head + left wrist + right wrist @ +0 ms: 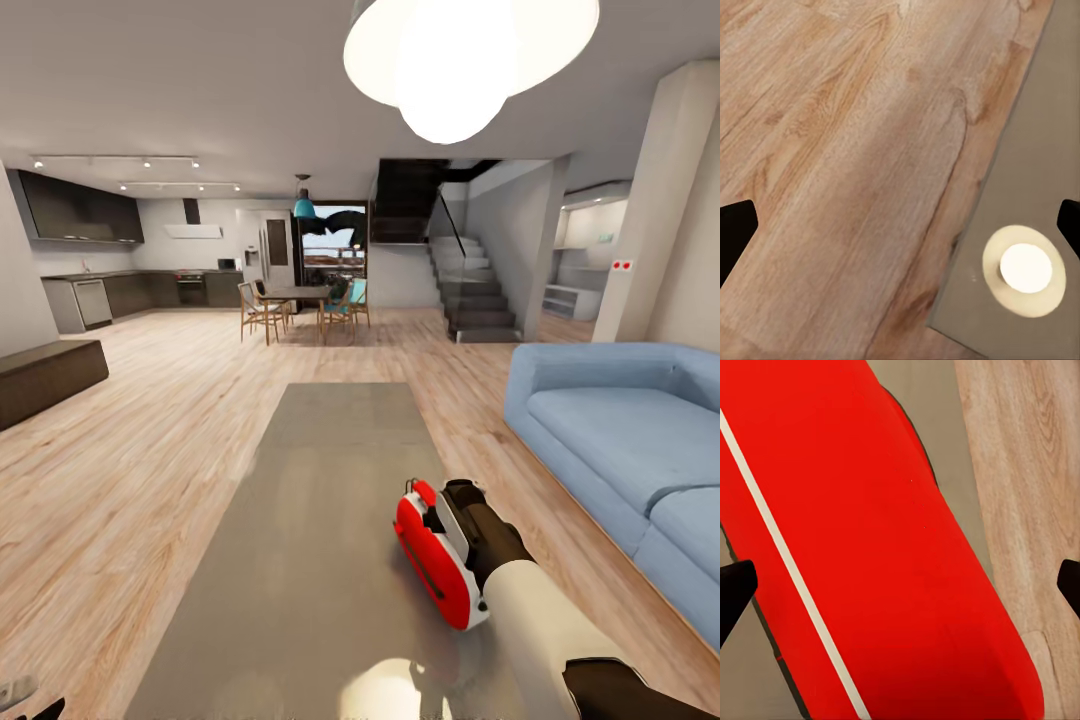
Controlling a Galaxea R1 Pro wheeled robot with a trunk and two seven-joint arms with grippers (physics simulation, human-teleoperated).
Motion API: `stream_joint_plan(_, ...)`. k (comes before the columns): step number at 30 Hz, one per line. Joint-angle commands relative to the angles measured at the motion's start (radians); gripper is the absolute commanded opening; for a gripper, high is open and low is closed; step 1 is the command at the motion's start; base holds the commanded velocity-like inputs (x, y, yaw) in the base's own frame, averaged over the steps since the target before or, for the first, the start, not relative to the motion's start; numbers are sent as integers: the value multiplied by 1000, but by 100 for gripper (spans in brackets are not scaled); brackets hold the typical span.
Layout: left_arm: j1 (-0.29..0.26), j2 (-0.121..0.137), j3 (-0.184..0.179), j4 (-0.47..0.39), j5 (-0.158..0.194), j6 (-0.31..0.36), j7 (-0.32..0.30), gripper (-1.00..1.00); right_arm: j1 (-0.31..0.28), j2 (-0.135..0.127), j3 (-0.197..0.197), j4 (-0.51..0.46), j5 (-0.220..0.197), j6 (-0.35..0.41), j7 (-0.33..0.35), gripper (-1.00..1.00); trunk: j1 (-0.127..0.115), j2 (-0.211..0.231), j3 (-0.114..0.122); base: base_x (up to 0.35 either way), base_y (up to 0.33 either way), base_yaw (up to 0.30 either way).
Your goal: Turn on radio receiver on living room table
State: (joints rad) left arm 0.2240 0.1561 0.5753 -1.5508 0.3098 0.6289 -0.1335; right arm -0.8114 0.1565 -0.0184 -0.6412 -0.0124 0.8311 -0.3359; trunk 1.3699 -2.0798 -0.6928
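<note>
The right gripper's (900, 585) fingers (735, 589) stand spread wide, their dark tips at the two edges of the right wrist view with the radio receiver (870, 547) between them, its red shell and thin white band close under the camera. No pad can be seen touching the shell. In the head view the right gripper (455, 500) sits at the radio receiver's (430, 555) right side, the arm reaching in from the near right. Whether it touches the radio I cannot tell.

The radio receiver rests on the table (300, 560), toward its near right part, close to the right edge. The long grey slab runs away from the robot across the light wood floor (150, 450) of the living room.

The left gripper's (900, 225) fingers (733, 232) are likewise spread apart with nothing between them. It hangs over the floor (832, 150) just beside the table's (1042, 150) edge, where a round lamp reflection (1024, 268) shines on the grey top.

A blue sofa (620, 440) stands right of the table. A white pendant lamp (460, 55) hangs overhead, a dark low bench (45, 375) is on the left, and a dining table with chairs (300, 305), a kitchen (110, 260) and stairs (475, 290) lie far beyond.
</note>
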Motion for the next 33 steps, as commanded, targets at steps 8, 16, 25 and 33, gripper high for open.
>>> stream_joint_plan(8,0,0,0,0,0,1,0,100,0,0,0,0,0,0,0,100,12,-21,-9,0,0,0)
stream_joint_plan(16,0,-1,0,0,0,1,0,100,0,0,0,0,1,-2,0,-100,12,-21,-9,0,0,0)
stream_joint_plan(25,0,-1,0,0,0,1,0,100,0,0,0,0,-1,-4,-1,-100,12,-21,-9,0,0,0)
stream_joint_plan(33,0,-1,0,0,0,1,0,100,0,0,0,0,-1,-3,-2,-100,12,-21,-9,0,0,0)
